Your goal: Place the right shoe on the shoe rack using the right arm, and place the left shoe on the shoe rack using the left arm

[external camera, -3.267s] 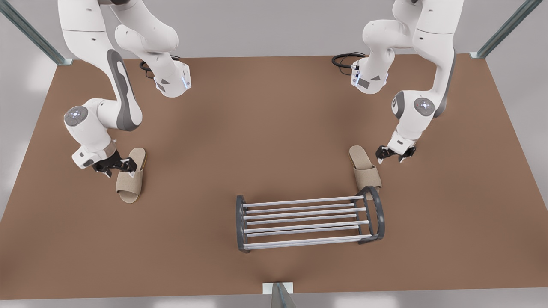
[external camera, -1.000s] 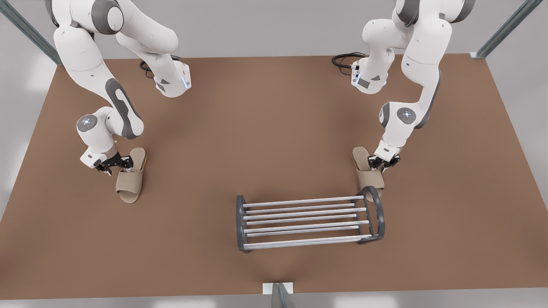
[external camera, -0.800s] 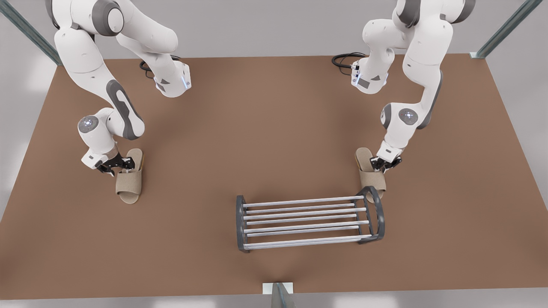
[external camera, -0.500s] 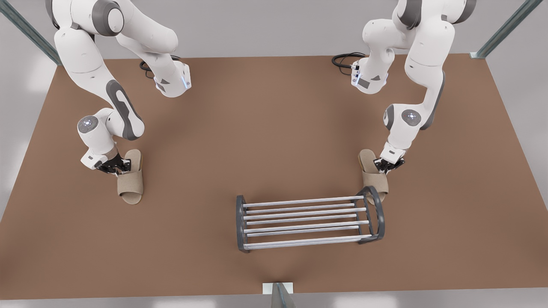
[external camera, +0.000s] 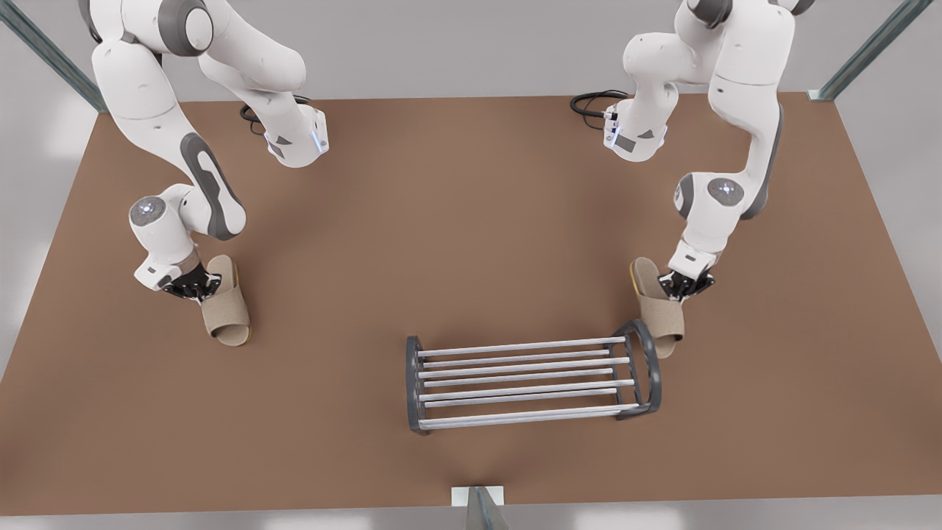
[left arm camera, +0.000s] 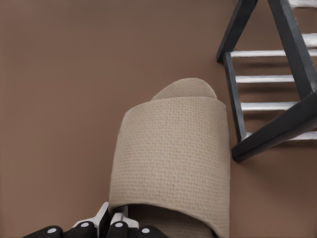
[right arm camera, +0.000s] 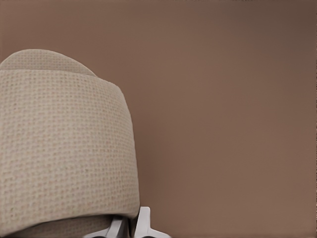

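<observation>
While both slippers hung just clear of brown surface (external camera: 456,221), grips looked settled. Left pincer (external camera: 681,285) was clamped on left slipper (external camera: 657,308) at strap's edge, just beside shoe rack (external camera: 530,383) end frame. Right pincer (external camera: 193,285) was clamped on right slipper (external camera: 224,309), well apart from rack. Woven fabric judged light, soft, floppy; toe drooped. Edge-of-strap hold seemed adequate, twist likely.

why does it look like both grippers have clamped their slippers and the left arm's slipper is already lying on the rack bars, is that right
Not quite. Both grippers are shut on slippers, but the left gripper holds its slipper beside the shoe rack, outside the end frame, not on the bars. The left wrist view shows it. The right gripper grips the other slipper.
</observation>
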`<action>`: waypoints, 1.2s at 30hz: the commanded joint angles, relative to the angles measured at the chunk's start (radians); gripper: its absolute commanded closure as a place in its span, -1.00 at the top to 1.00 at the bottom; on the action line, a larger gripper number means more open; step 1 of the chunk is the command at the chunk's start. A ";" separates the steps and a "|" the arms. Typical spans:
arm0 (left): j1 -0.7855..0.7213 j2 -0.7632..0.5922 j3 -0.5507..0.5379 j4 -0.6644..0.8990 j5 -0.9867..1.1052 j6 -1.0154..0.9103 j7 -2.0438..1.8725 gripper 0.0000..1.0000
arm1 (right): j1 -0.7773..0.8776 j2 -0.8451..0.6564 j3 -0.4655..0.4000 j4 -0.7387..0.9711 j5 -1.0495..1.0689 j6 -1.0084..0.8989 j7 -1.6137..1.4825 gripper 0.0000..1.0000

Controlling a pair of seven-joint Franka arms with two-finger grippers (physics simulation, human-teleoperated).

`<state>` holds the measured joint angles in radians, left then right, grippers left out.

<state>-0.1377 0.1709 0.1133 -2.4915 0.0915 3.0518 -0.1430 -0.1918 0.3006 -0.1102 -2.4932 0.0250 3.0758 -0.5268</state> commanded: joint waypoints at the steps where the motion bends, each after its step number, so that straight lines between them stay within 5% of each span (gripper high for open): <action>1: 0.001 -0.028 0.006 0.029 0.039 -0.186 0.143 -0.57 | 0.000 -0.020 0.000 -0.001 0.001 -0.041 -0.009 -0.57; 9: -0.019 -0.108 -0.007 0.353 0.166 -0.590 0.138 -0.57 | 0.031 -0.205 0.006 -0.003 0.001 -0.224 -0.010 -0.57; 17: -0.218 0.186 -0.057 0.950 0.154 -1.018 -0.026 -0.57 | 0.160 -0.294 0.017 0.155 0.001 -0.526 0.185 -0.57; 30: -0.293 0.476 -0.053 1.183 0.163 -0.993 -0.218 -0.57 | 0.345 -0.259 0.052 0.502 0.081 -0.939 0.631 -0.57; 31: -0.293 0.484 -0.050 1.183 0.163 -0.987 -0.218 -0.44 | 0.354 -0.261 0.053 0.507 0.085 -0.944 0.646 -0.57; 33: -0.293 0.495 -0.047 1.183 0.168 -0.966 -0.204 0.73 | 0.356 -0.259 0.107 0.580 0.089 -1.025 0.752 -0.57; 34: -0.293 0.495 -0.046 1.183 0.171 -0.966 -0.205 1.00 | 0.356 -0.255 0.130 0.609 0.089 -1.052 0.798 -0.57; 36: -0.293 0.495 -0.044 1.183 0.180 -0.966 -0.205 1.00 | 0.356 -0.256 0.162 0.620 0.104 -1.062 0.852 -0.57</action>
<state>-0.4313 0.6663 0.0696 -1.3093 0.2256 2.0840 -0.2301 0.1464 0.0449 0.0397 -1.8821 0.1200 2.1323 -0.1285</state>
